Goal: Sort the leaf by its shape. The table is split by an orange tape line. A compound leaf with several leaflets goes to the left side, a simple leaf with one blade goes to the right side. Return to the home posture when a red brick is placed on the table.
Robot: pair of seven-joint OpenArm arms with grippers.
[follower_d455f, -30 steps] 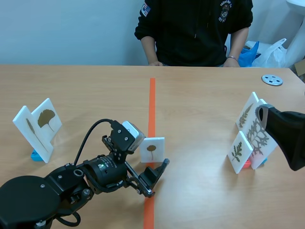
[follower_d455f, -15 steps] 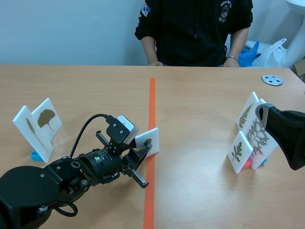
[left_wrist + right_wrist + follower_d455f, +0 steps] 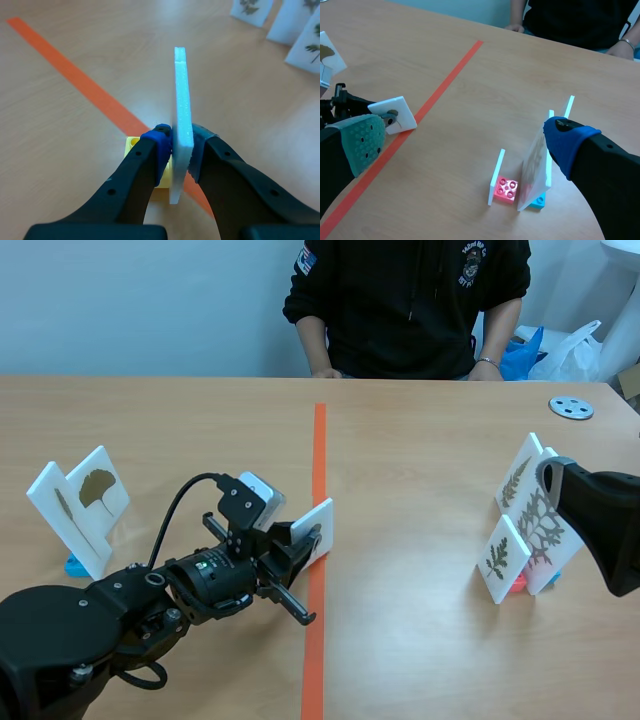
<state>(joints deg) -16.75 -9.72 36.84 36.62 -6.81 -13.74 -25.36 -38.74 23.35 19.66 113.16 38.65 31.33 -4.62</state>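
The left gripper (image 3: 181, 146) has drawn back, tilting the leaf card (image 3: 180, 95) it pinches edge-on. With so thin a hold, the card may pivot loose. The right gripper (image 3: 465, 139) hangs spread.

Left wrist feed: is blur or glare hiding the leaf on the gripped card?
Left wrist view: neither; the card is edge-on between the fingers and in focus, while the background cards are soft. Scene view: clear, but the card is tilted away. Right wrist view: the card is too small to read.
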